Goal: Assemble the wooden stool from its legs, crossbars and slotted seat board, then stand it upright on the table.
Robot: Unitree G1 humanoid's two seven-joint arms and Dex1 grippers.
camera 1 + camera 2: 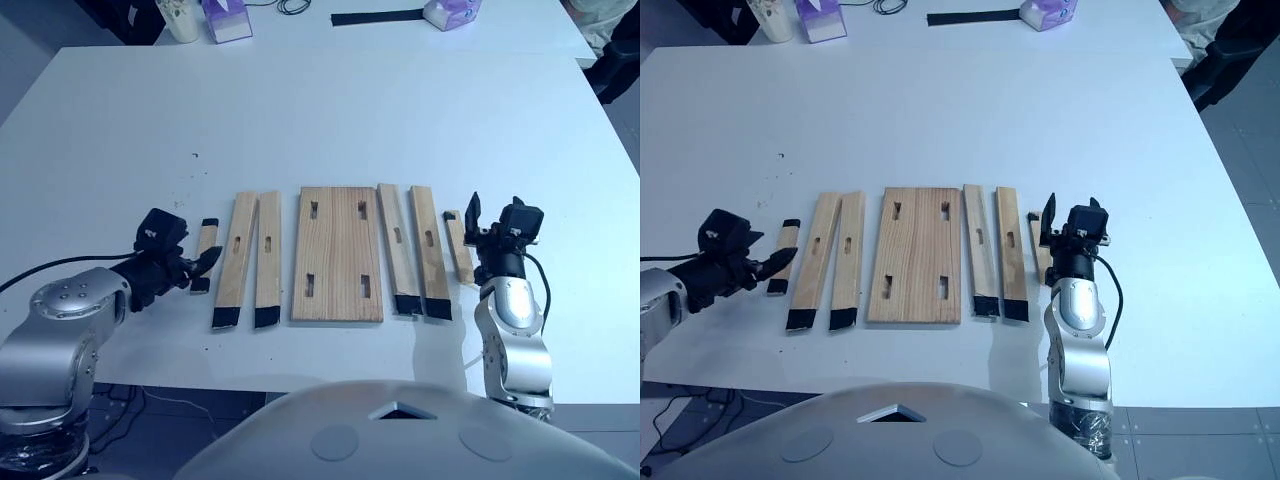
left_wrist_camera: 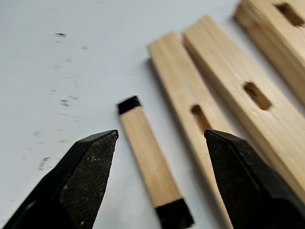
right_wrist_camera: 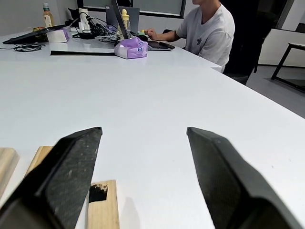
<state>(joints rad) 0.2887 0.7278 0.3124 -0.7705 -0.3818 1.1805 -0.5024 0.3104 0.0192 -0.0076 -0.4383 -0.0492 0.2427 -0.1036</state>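
Seven pieces lie unassembled on your desk (image 1: 330, 120), and you've got both sets spread wide: left fingers (image 2: 88, 167) straddling the short crossbar (image 2: 147, 157), right fingers (image 3: 71, 167) poised over the other crossbar (image 3: 102, 205), seat board (image 1: 338, 253) between them, so each side looks lined up for a first pick.

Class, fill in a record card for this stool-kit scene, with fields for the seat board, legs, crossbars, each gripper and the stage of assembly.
Seat board: flat at the middle of the row, four slots showing
Legs: four, lying flat; left pair, right pair
Crossbars: left crossbar and right crossbar, at the row's outer ends
Left gripper: open, at the left crossbar
Right gripper: open, beside the right crossbar
Assembly: not begun; nothing joined
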